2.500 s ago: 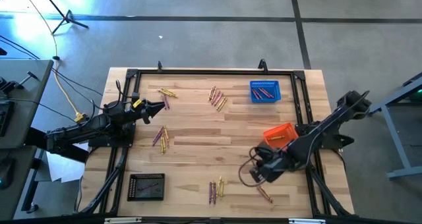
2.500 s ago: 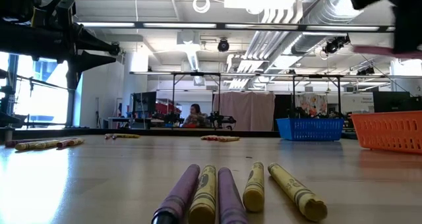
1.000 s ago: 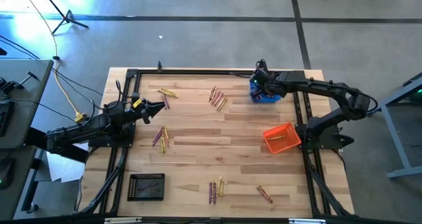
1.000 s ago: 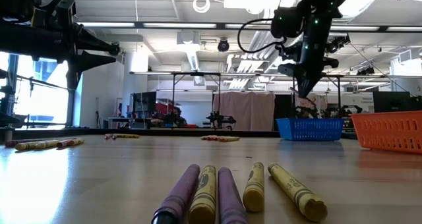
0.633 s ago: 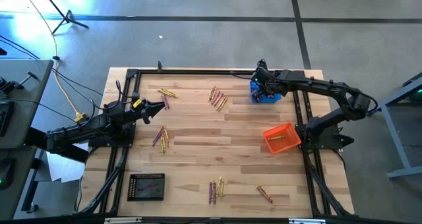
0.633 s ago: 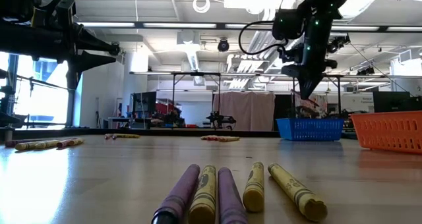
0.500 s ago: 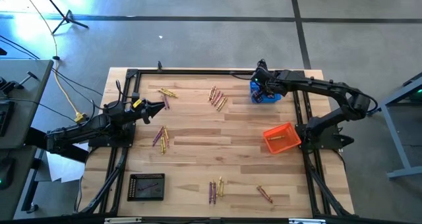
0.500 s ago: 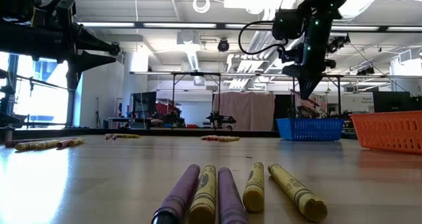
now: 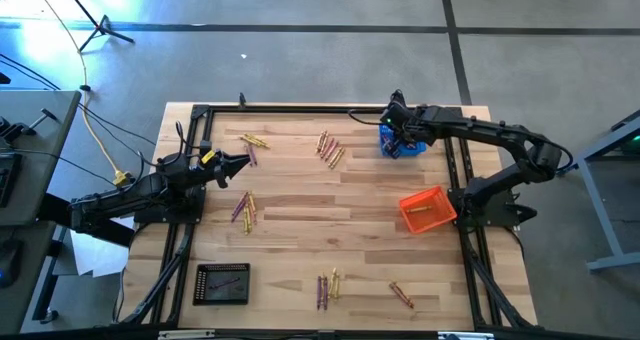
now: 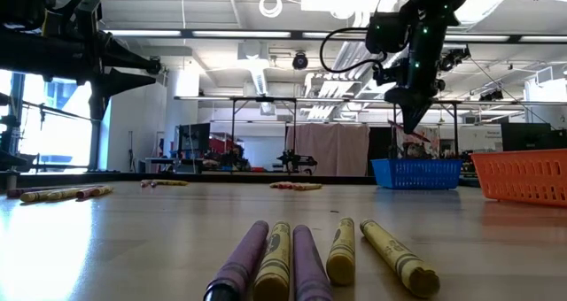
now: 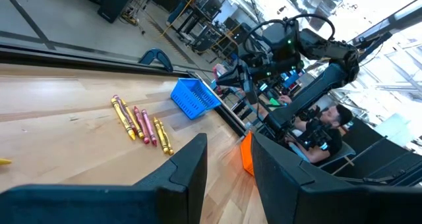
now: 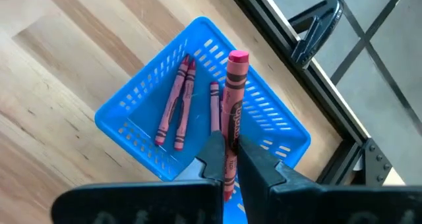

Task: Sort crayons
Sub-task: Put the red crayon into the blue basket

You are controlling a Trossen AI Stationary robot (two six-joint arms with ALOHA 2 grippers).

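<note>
Workshop hall with ceiling ducts and strip lights behind a pale wooden desk [image 9: 300,230], seen from the low and left wrist cameras. Right end effector [image 12: 227,159] above the blue basket [image 12: 132,128] at the far right of the desk, narrow, clamped on a red crayon [image 12: 232,112] standing upright between the tips. Right wrist view alone: three more red crayons [image 12: 181,102] lying inside that basket. From overhead, same end effector [image 9: 395,132] hiding most of the basket [image 9: 414,148]; from desk height [image 10: 410,119], hanging clear above the basket rim [image 10: 416,173].

Orange basket [image 9: 422,209] near the right edge, a yellow crayon inside, visible only from above. Loose crayon clusters farther out: far centre [image 9: 330,148], far left [image 9: 253,140], left middle [image 9: 244,209], near centre [image 9: 328,286], near right [image 9: 401,295]. Low view: near-centre cluster up close, purple and yellow [image 10: 306,257]. Black basket [image 9: 221,283] at the near left corner.

Left end effector [image 9: 240,162] idle above the left side; from its wrist camera [image 11: 227,161], partly open, holding nothing, with a seated person [image 11: 326,135] beyond the desk.
</note>
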